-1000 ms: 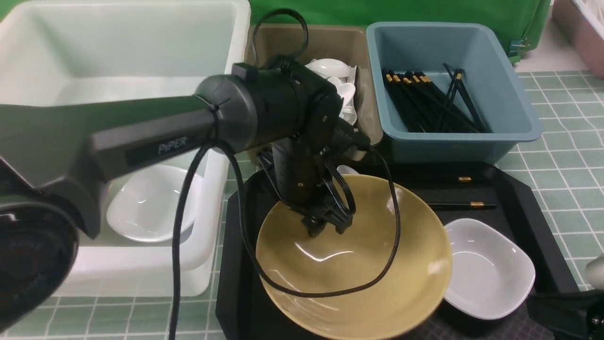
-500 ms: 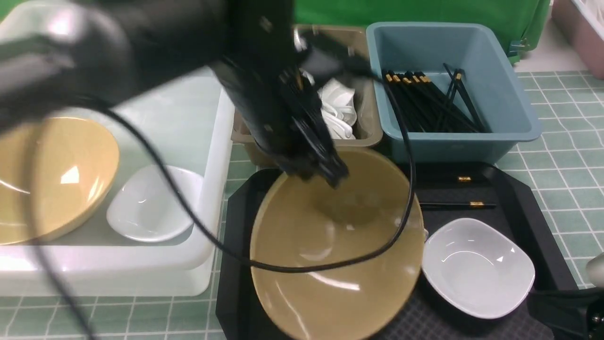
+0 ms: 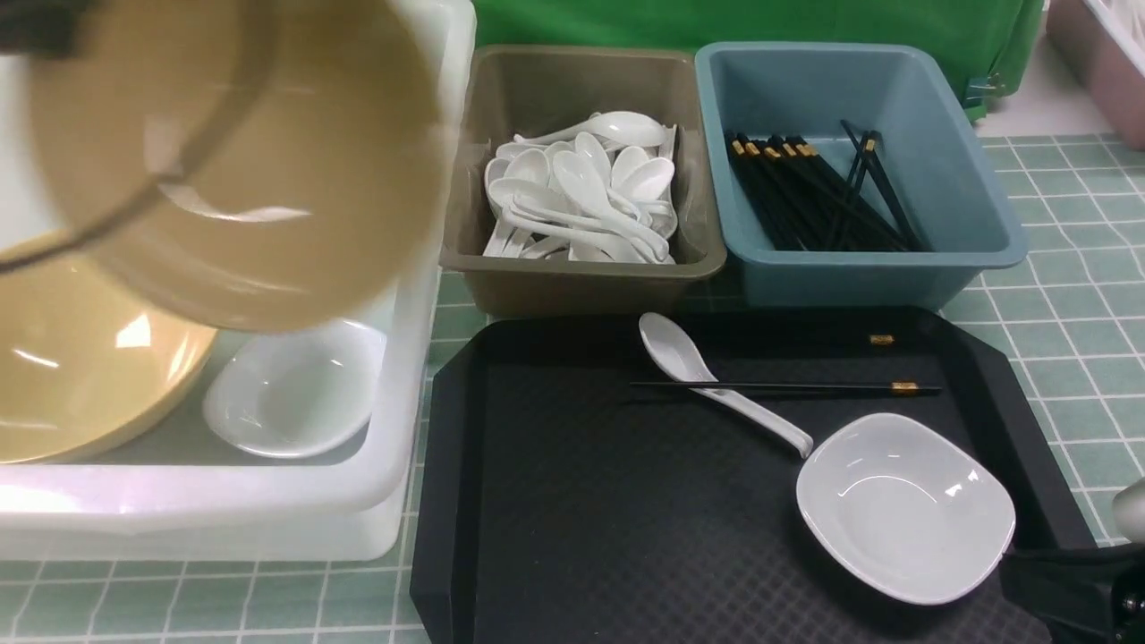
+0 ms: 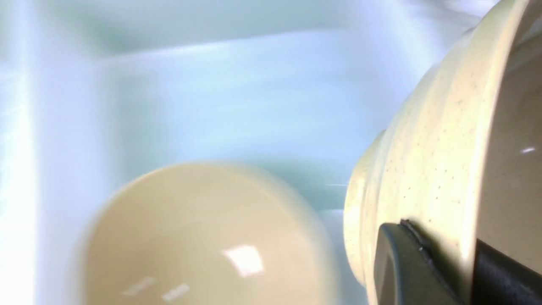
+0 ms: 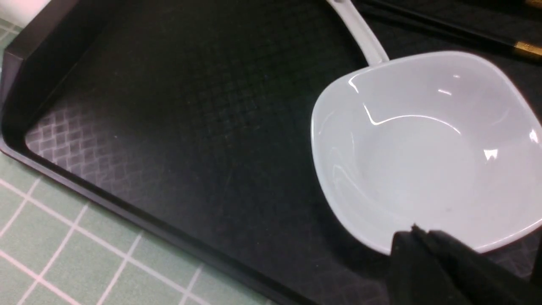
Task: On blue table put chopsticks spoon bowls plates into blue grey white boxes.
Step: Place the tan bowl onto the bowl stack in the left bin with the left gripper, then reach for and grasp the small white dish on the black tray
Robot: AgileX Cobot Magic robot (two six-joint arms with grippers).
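Yellow bowls: two. One raised bowl (image 3: 241, 161), one lower bowl (image 3: 80, 376).
White plates: two. One boxed plate (image 3: 291, 394), one tray plate (image 3: 903, 505).
Boxes: three. White box (image 3: 268, 501), grey box (image 3: 581, 286), blue box (image 3: 841, 282).
Black tray (image 3: 581, 501): one. Pink tub (image 3: 1096, 63): one, partly in view.
Spoons: one loose spoon (image 3: 684, 358); spoon heap (image 3: 581, 192), roughly ten, overlapping, exact count unclear.
Chopsticks: two loose. One full chopstick (image 3: 778, 387); second chopstick (image 3: 881, 340) shows only its gold band. Chopstick bundle (image 3: 805, 197): too tangled to count.

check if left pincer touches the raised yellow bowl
Touching: the left wrist view shows the left pincer clamped on the rim of the raised yellow bowl.
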